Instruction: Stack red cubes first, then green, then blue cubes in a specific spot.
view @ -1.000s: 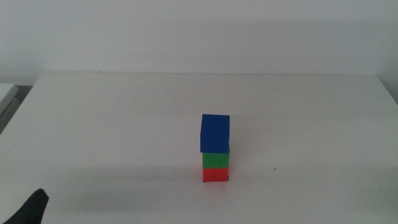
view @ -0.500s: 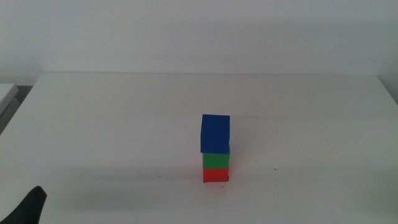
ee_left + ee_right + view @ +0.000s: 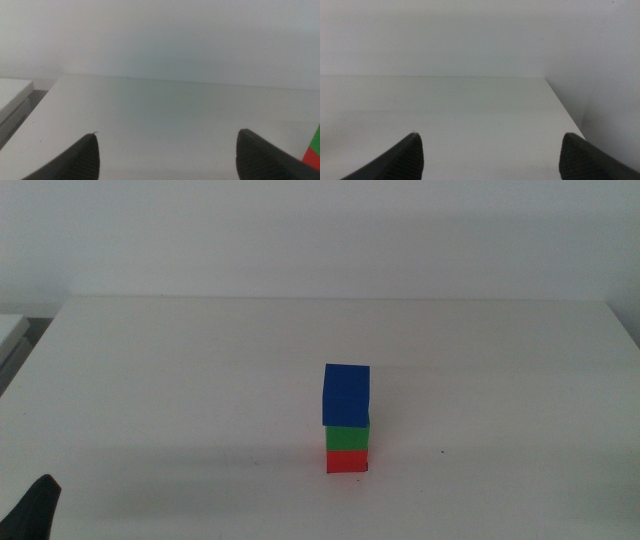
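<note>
Blue cube sat slightly skewed on green & red; could topple w/ any bump. Both hands released: left hand raised near the bench corner, right hand away.

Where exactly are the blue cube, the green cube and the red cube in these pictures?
blue cube [image 3: 346, 402]: middle view, on its front face, top of the stack.
green cube [image 3: 347, 438]: middle view, on its front face, middle of the stack.
red cube [image 3: 347, 461]: middle view, on its front face, bottom of the stack.
</note>
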You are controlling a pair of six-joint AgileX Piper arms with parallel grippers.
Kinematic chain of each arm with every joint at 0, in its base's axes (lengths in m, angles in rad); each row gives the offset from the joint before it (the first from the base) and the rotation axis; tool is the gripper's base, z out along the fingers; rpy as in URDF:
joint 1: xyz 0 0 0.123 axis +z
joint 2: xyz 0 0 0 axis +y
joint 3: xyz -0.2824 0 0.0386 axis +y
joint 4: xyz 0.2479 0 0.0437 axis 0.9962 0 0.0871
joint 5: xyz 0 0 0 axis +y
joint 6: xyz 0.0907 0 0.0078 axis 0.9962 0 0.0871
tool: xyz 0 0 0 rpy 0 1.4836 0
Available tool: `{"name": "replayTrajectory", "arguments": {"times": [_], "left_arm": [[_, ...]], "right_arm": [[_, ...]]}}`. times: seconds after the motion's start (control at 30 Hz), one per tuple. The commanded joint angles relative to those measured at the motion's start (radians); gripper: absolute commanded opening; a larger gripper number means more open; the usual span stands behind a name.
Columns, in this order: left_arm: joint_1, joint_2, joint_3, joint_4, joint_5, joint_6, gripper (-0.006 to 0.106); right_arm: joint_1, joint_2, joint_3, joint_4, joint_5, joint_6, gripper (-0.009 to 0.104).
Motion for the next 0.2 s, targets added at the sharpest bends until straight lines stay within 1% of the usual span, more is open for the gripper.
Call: {"name": "replayTrajectory", "arguments": {"times": [0.0, 0.17], "left_arm": [[0.008, -0.004, -0.001, 0.001, -0.013, -0.002, 0.093], [0.008, -0.004, -0.001, 0.001, -0.013, -0.002, 0.093]], "right_arm": [[-0.006, -0.005, 0.004, -0.003, -0.013, -0.006, 0.093], [-0.006, -0.005, 0.004, -0.003, -0.013, -0.006, 0.093]]}}
